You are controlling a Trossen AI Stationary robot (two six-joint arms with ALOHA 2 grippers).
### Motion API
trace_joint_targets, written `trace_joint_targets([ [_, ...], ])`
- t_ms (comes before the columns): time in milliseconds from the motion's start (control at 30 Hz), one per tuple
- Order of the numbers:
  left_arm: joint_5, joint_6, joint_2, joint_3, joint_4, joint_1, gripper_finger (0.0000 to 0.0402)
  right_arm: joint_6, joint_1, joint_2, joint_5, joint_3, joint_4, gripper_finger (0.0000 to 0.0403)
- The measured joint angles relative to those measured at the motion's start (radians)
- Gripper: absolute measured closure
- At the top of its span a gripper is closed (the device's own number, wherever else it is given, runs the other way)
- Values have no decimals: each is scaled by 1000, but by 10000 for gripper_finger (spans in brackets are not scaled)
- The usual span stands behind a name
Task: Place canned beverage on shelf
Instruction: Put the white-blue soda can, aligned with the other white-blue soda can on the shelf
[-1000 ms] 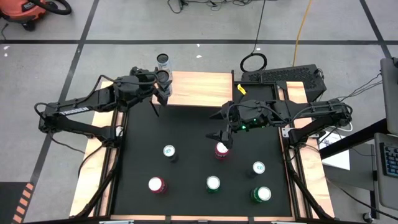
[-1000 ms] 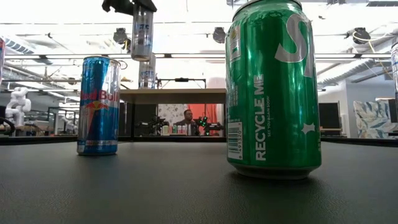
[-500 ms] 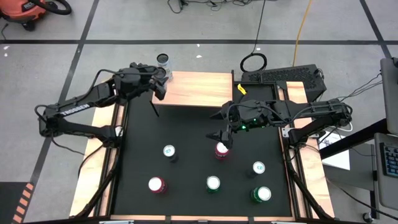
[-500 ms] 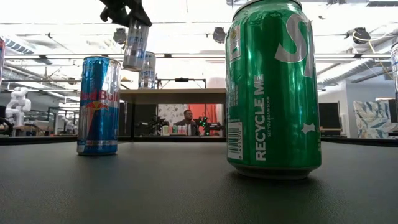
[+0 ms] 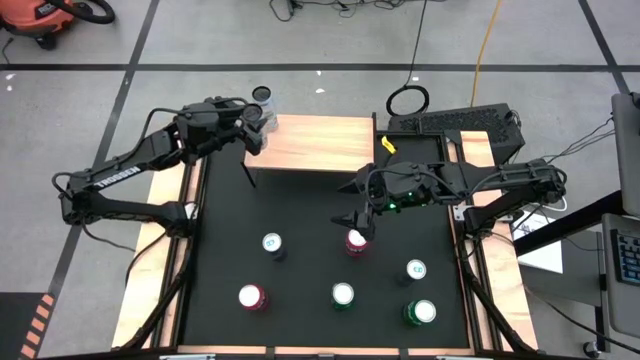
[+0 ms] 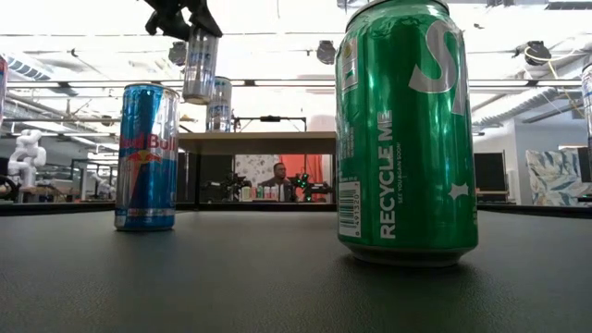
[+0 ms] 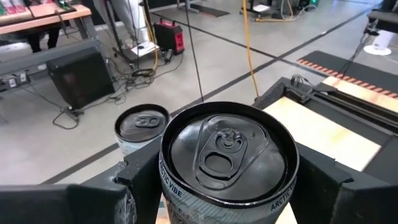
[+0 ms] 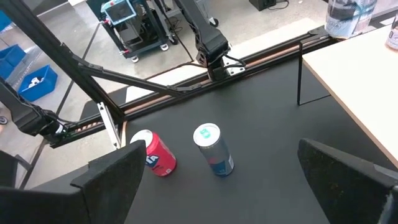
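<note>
Grey slim can clamped between my left gripper fingers, held above the shelf's left end, beside a can already standing there. Lower it upright, clear of that neighbour. Right gripper spread wide, hanging over the black mat.

Low view: green can top cut off by the frame edge. Left wrist view: held can base cut off. High view: red can partly hidden under right gripper.
</note>
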Motion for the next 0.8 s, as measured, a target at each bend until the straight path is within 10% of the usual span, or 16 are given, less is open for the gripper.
trace_joint_targets([
  [800,62,-13,-16,-131,130,64,139,-9,0,0,2,0,0,3],
])
